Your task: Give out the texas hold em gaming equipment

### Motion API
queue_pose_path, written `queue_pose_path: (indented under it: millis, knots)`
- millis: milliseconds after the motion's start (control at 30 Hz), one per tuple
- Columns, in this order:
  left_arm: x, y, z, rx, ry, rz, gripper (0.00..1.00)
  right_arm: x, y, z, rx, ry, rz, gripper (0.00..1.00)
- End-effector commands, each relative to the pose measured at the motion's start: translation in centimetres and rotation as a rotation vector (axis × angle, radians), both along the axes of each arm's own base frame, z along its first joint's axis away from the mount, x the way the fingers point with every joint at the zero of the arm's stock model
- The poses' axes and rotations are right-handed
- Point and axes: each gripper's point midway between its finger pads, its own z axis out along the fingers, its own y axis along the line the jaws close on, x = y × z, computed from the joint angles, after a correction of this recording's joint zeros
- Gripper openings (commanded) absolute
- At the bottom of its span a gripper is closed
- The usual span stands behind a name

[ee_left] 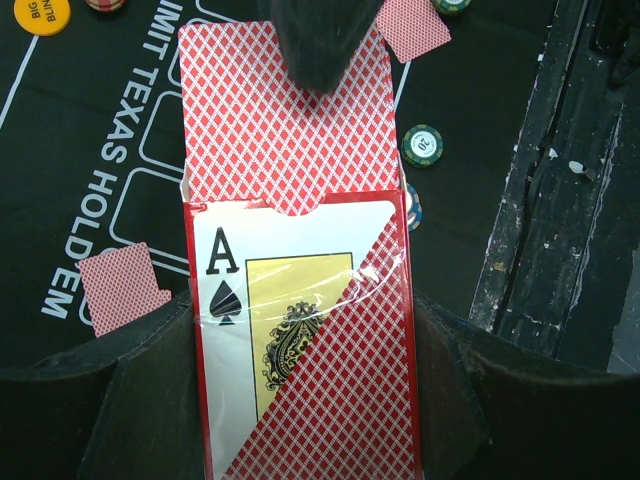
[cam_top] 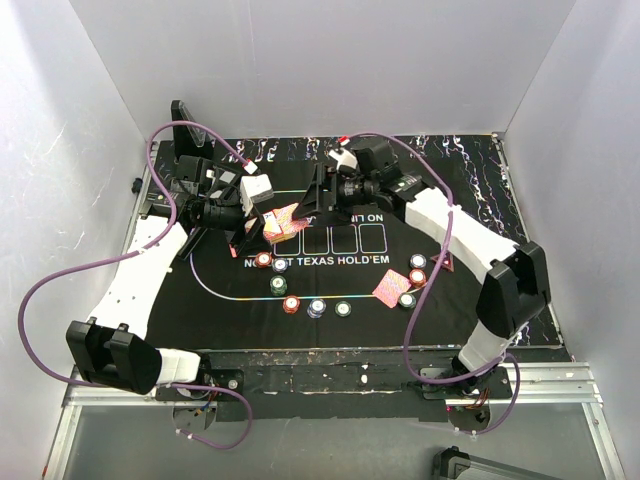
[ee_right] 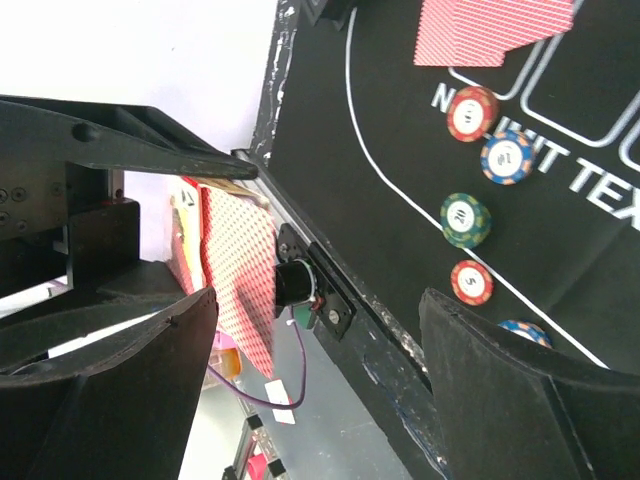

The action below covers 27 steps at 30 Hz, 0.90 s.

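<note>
The left gripper (ee_left: pixel 300 400) clamps a red card box (ee_left: pixel 250 150) by its sides above the black mat (ee_left: pixel 90 120); the flap stands open and an ace of spades is printed on the face; just right of the box hangs the right gripper (ee_right: pixel 320 300), fingers spread wide, holding nothing; nearer the arms, chips (cam_top: pixel 278 286) lie along the printed curve; farther right lie red-backed cards (cam_top: pixel 390 288), with more chips touching them.
</note>
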Motion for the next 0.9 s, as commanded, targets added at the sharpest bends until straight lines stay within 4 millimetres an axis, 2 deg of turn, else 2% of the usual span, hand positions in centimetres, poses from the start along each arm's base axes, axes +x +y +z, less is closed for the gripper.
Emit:
queue_pose_path:
  millis: [0,133,300,500,700,867]
  knots:
    - [-0.3,-0.8,2.8,-0.056,-0.078,-0.03,0.0,-0.7,2.6,4.0,0.096,-0.073,0.079,0.89]
    - [-0.3,-0.8,2.9,-0.059,-0.082,-0.033,0.0,-1.1,4.0,3.2,0.105,-0.042,0.115,0.89]
    - [-0.4,-0.7,3.0,-0.061,-0.082,-0.032,0.0,-1.2,4.5,2.3,0.099,-0.015,0.117,0.9]
    - [-0.4,-0.7,3.0,-0.061,-0.081,-0.031,0.0,-1.1,4.0,1.4,0.074,0.012,0.094,0.67]
    - [-0.5,-0.7,3.2,-0.063,-0.088,-0.031,0.0,-0.4,2.7,1.9,0.09,-0.004,0.051,0.57]
    - [-0.5,-0.8,3.3,-0.064,-0.09,-0.032,0.0,0.0,1.8,2.2,0.099,-0.014,0.023,0.44]
